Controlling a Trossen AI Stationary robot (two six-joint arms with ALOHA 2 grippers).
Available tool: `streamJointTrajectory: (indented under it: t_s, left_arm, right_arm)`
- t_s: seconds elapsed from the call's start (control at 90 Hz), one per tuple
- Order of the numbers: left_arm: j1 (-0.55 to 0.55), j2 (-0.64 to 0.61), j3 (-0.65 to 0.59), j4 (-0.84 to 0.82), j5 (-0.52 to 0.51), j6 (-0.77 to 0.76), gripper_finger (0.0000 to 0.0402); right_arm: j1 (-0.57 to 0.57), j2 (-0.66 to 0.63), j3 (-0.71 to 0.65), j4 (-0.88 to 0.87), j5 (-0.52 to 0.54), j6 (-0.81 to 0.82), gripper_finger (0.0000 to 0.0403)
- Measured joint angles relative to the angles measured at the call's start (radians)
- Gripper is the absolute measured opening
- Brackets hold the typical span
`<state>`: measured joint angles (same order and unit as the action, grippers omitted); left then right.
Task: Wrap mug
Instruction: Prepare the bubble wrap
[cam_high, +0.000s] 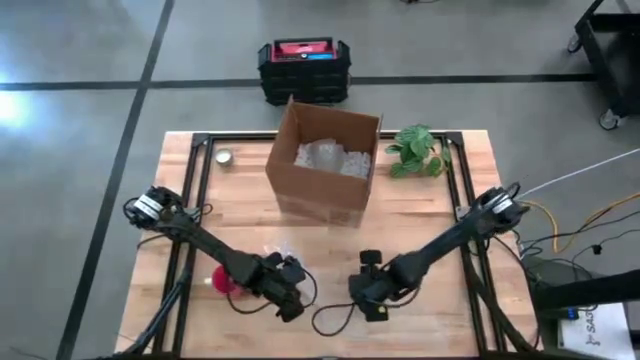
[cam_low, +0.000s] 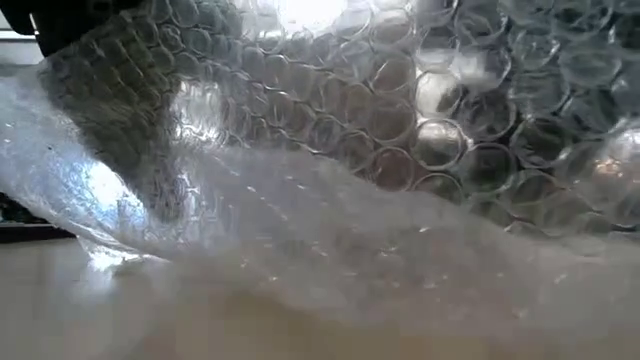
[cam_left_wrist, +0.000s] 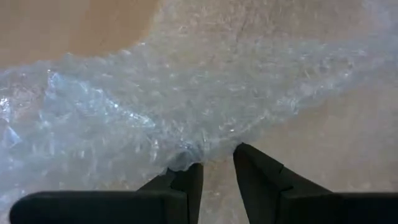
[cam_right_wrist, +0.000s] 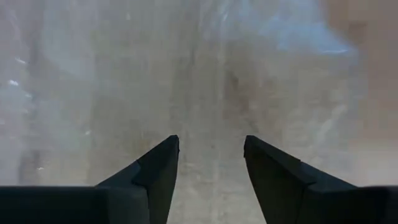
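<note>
A clear sheet of bubble wrap (cam_left_wrist: 205, 87) lies spread on the wooden table between my two grippers, and it fills the low view (cam_low: 400, 240). A red mug (cam_high: 221, 281) sits on the table near the front, partly hidden beside my left arm. My left gripper (cam_left_wrist: 217, 163) is low at the wrap's edge, its fingers a narrow gap apart with bare table between them. My right gripper (cam_right_wrist: 211, 143) stands open over the wrap, right of the left one (cam_high: 370, 300). My left gripper has one fingertip (cam_left_wrist: 188, 173) right at the bubble wrap's edge (cam_left_wrist: 180, 158). Whether it touches the wrap I cannot tell. Nothing lies between the fingers.
An open cardboard box (cam_high: 325, 160) with more bubble wrap inside stands at the table's far middle. A small green plant (cam_high: 417, 150) is to its right and a small round tin (cam_high: 224, 156) to its left. A black and red case (cam_high: 303, 68) sits on the floor beyond.
</note>
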<state>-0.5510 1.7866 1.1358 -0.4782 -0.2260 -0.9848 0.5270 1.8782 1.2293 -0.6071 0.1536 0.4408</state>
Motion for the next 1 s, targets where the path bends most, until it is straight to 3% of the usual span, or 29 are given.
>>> streamJointTrajectory:
  t_s: [0.278, 0.744, 0.9, 1.0]
  left_arm:
    - [-0.014, 0.0, 0.0, 0.001, 0.036, -0.015, 0.0075]
    - [-0.024, 0.0, 0.0, 0.028, 0.061, -0.045, 0.0075]
    - [-0.023, -0.007, 0.022, 0.037, 0.078, 0.019, 0.0075]
    - [-0.023, -0.029, 0.074, -0.018, 0.031, 0.059, 0.0075]
  right_arm:
    - [0.006, 0.007, -0.057, -0.06, -0.079, 0.088, 0.0132]
    - [0.023, -0.169, -0.264, -0.131, -0.066, 0.215, 0.0102]
    - [0.022, -0.222, -0.273, -0.14, -0.072, 0.214, 0.0104]
    - [0.022, -0.26, -0.246, -0.15, -0.076, 0.214, 0.0114]
